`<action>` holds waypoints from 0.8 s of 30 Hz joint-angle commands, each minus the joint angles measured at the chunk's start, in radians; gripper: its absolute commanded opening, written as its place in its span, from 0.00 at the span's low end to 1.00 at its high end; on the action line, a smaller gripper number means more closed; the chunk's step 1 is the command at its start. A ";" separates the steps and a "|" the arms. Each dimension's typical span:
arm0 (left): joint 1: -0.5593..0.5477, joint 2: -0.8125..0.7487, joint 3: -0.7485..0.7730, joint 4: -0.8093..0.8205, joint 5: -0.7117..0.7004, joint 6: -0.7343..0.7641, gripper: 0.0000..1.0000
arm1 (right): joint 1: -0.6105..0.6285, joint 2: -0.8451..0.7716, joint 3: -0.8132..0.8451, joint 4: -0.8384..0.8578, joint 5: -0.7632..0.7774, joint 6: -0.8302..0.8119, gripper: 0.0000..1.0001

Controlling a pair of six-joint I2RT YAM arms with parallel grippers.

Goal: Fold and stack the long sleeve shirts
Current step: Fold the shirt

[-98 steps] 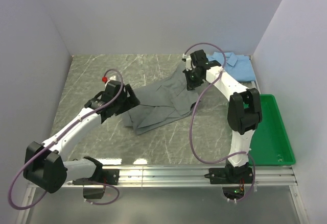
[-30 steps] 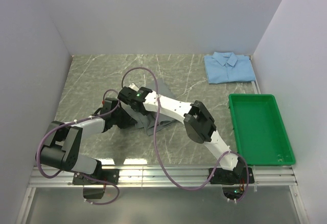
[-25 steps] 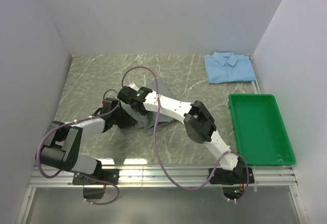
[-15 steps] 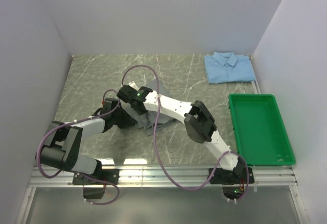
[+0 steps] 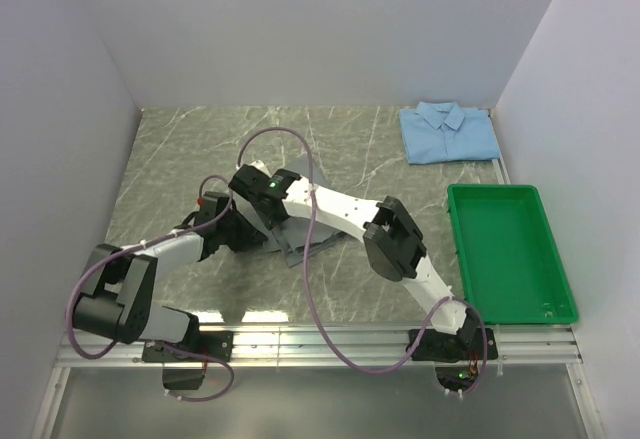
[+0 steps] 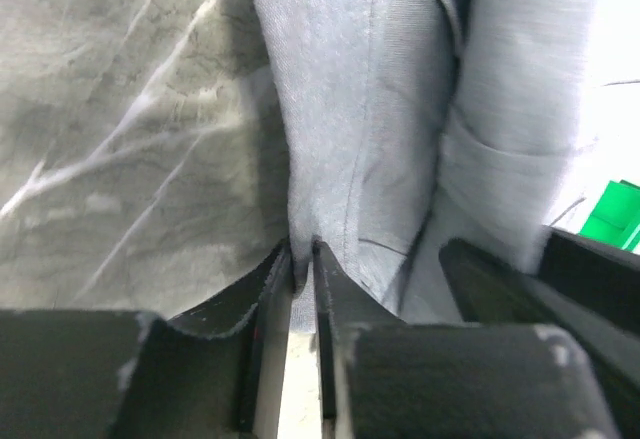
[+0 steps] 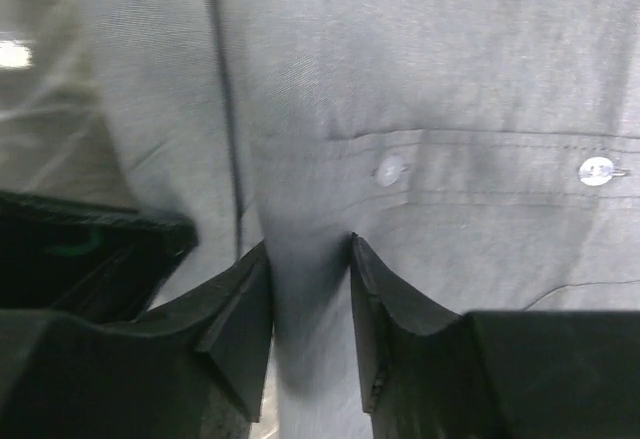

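Swung across from the far side, my right gripper (image 7: pixel 308 251) now stands parted over the grey shirt (image 7: pixel 450 79) while my left gripper (image 6: pixel 302 255) pinches its edge

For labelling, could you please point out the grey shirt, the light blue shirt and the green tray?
grey shirt (image 7: pixel 450 79), right wrist view, fabric above buttons
light blue shirt (image 5: pixel 448 137), top view, front
green tray (image 5: pixel 510 249), top view, floor

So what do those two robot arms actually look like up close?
The left arm and right arm are white tubes with chunky black joints, each trailing a looping purple cable. The left gripper and right gripper end in two black wedge-shaped fingers.
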 commanded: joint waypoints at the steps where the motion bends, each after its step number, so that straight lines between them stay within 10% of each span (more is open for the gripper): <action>1: 0.001 -0.066 0.037 -0.058 -0.046 0.020 0.22 | 0.000 -0.165 0.004 0.064 -0.063 0.015 0.44; 15: 0.022 -0.265 0.191 -0.305 -0.166 0.091 0.62 | -0.176 -0.624 -0.606 0.426 -0.497 0.142 0.42; 24: 0.021 -0.088 0.324 -0.161 0.001 0.076 0.47 | -0.264 -0.601 -0.910 0.797 -0.852 0.274 0.36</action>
